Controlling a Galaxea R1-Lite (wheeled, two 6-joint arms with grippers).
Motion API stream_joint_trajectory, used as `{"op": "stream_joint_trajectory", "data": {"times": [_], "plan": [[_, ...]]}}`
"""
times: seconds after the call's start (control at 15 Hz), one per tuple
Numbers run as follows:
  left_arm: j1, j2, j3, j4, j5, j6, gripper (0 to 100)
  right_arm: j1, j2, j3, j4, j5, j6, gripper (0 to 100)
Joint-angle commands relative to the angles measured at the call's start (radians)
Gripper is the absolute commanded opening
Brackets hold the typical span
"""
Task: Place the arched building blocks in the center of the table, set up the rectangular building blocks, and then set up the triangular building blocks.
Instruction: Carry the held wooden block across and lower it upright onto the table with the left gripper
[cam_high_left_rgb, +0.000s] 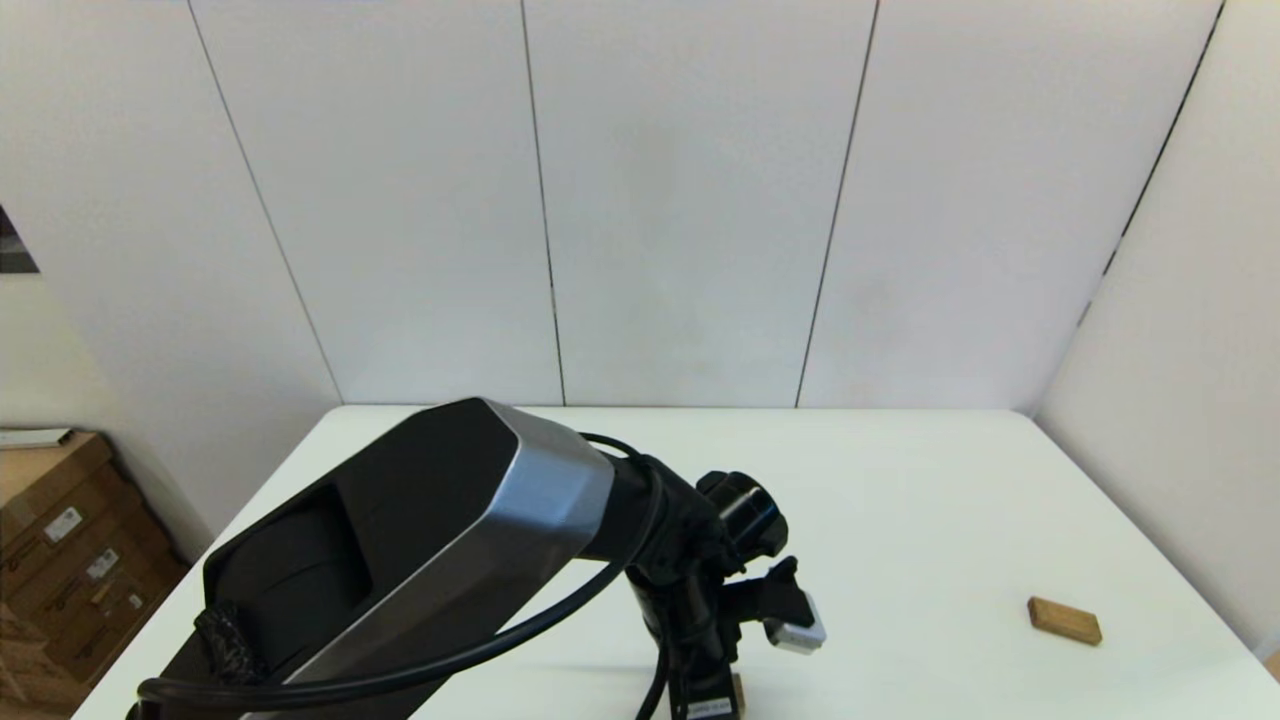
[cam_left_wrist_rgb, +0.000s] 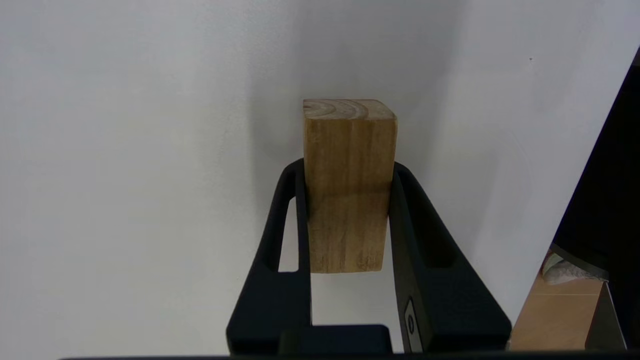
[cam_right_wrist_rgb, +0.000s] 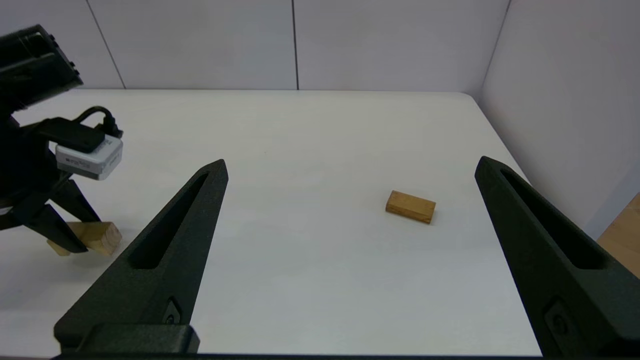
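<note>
My left gripper (cam_left_wrist_rgb: 345, 172) is shut on a thick light tan block, the arched building block (cam_left_wrist_rgb: 349, 185); its arch cut does not show. From the right wrist view the left gripper (cam_right_wrist_rgb: 65, 235) holds that block (cam_right_wrist_rgb: 97, 237) low at the table (cam_right_wrist_rgb: 300, 130), and I cannot tell whether it touches. In the head view only a sliver of the block (cam_high_left_rgb: 738, 690) shows under the left arm. The rectangular building block (cam_high_left_rgb: 1065, 620), a flat brown slab (cam_right_wrist_rgb: 410, 206), lies flat at the right. My right gripper (cam_right_wrist_rgb: 350, 165) hangs open and empty above the table. The triangular block is out of view.
White wall panels stand behind the table and along its right side. Cardboard boxes (cam_high_left_rgb: 60, 560) sit on the floor to the left of the table. The left arm's large black and silver housing (cam_high_left_rgb: 420, 540) hides much of the near left tabletop.
</note>
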Motion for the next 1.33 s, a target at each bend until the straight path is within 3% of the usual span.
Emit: {"op": "stream_joint_trajectory", "data": {"times": [0.07, 0.8, 0.87, 1.33], "plan": [[-0.002, 0.015, -0.003, 0.001, -0.002, 0.003, 0, 0.000, -0.002, 0.002, 0.000, 0.001, 0.000, 100], [0.000, 0.016, -0.001, -0.002, -0.004, -0.005, 0, 0.000, -0.002, 0.002, 0.000, 0.001, 0.000, 100], [0.000, 0.016, 0.002, -0.002, -0.006, 0.000, 100, 0.000, -0.002, 0.002, 0.000, 0.001, 0.000, 100], [0.006, 0.027, -0.029, -0.026, -0.033, -0.005, 100, 0.000, -0.002, 0.002, 0.000, 0.001, 0.000, 100]]}}
